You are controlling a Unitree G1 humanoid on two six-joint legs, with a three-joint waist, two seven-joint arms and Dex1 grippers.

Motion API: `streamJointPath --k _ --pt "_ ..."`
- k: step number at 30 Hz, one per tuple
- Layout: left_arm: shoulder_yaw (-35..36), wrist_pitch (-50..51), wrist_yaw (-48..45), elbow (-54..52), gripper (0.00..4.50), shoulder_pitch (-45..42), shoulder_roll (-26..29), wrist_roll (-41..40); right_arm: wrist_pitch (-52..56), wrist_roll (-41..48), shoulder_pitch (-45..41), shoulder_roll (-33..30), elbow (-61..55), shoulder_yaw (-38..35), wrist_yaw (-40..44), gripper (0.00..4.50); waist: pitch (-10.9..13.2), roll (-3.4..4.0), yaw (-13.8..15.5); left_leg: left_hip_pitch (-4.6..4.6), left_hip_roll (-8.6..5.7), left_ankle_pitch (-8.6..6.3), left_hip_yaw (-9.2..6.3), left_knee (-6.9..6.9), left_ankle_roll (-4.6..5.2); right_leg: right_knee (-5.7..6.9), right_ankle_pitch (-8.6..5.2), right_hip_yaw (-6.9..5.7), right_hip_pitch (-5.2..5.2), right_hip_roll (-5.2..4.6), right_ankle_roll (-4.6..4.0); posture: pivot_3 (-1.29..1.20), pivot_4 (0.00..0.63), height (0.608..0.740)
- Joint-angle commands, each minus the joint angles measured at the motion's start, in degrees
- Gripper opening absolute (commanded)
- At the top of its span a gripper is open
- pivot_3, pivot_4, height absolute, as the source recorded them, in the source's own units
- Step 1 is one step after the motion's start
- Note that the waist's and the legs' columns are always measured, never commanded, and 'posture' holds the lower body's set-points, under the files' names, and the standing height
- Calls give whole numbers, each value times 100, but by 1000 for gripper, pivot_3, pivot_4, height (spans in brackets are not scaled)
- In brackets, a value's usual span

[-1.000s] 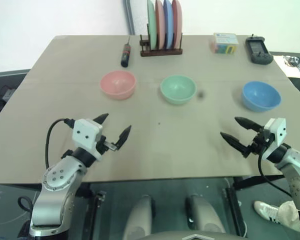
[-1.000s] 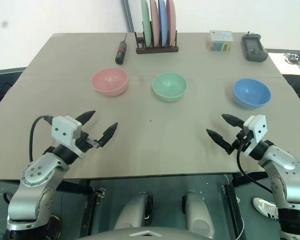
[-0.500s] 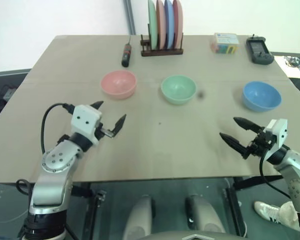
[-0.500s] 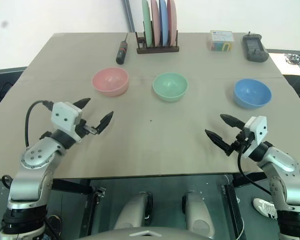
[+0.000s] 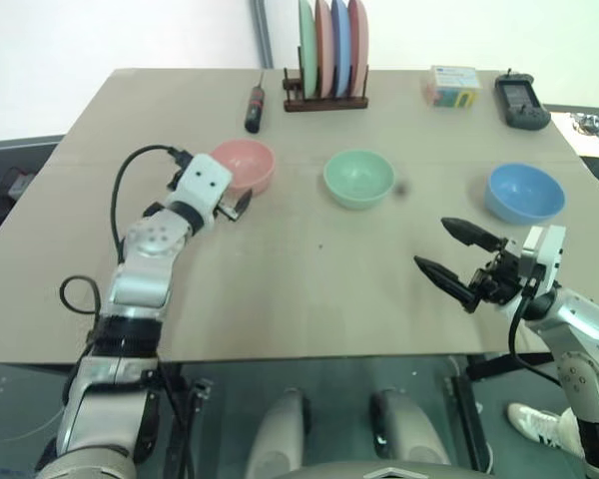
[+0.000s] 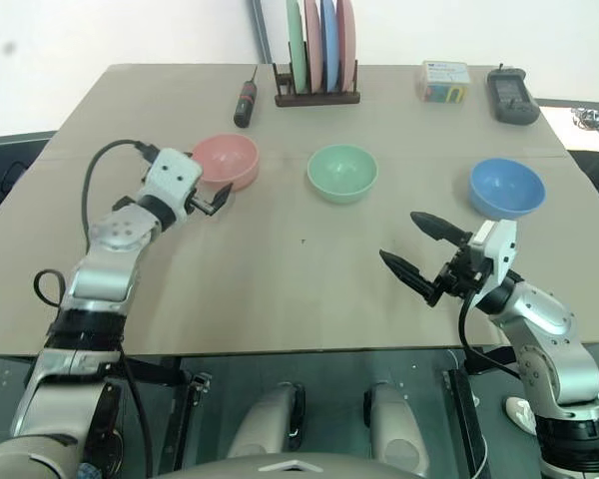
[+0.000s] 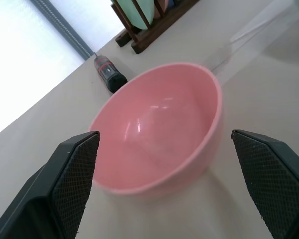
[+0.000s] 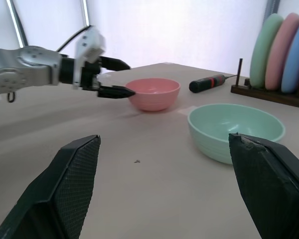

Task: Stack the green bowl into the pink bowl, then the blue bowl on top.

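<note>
Three bowls stand in a row across the table: the pink bowl (image 5: pixel 245 165) on the left, the green bowl (image 5: pixel 358 178) in the middle, the blue bowl (image 5: pixel 524 193) on the right. My left gripper (image 7: pixel 164 135) is open and level right at the near side of the pink bowl, the bowl just ahead of its fingers, holding nothing. My right gripper (image 5: pixel 431 243) is open and empty above the near right part of the table. It points left towards the green bowl (image 8: pixel 234 129), which lies a good way ahead of it, with the blue bowl behind and to its right.
At the table's far edge stand a wooden rack (image 5: pixel 324 100) with several upright plates, a black-and-red screwdriver (image 5: pixel 252 108) to its left, a small colourful box (image 5: pixel 451 85) and a black device (image 5: pixel 521 100) at the far right. A table seam (image 5: pixel 429 160) runs behind the bowls.
My left arm has stretched forward from the near left of the table up to the pink bowl, and the wrist has rolled. The right gripper has drifted left and slightly up. The bowls have not moved.
</note>
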Motion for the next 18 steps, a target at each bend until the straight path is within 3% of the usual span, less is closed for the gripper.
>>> streamJointPath --k 1,10,13,17,18 --pt "-280 -579 -13 1076 4500 -770 -91 289 7 70 -197 49 -485 36 -189 4298 0 -1 20 -1 0 0 -2 1 0 0 0 -3 0 0 1 0 150 740" --pt "-898 -1409 -299 3387 4500 -1917 -492 746 260 58 -287 6 -903 86 -584 4298 2 -5 70 -6 -1 0 -1 1 0 -1 0 -3 -1 0 1 0 150 740" --pt "-910 -1480 -349 3889 3825 -2200 -534 809 303 51 -281 -31 -958 61 -658 4363 1 -7 78 -8 -2 0 -8 6 0 1 -9 -12 1 0 16 0 150 740" --pt "-905 -1620 -374 4164 2348 -2385 -553 822 330 51 -255 -86 -991 35 -700 4363 1 -7 65 -9 -2 0 -7 6 0 1 -7 -10 0 0 12 0 150 740" --pt "-896 -1636 -399 4175 2188 -2402 -557 812 336 48 -247 -96 -998 28 -703 4363 1 -7 65 -9 -2 0 -7 6 0 1 -7 -10 0 -1 12 0 150 740"
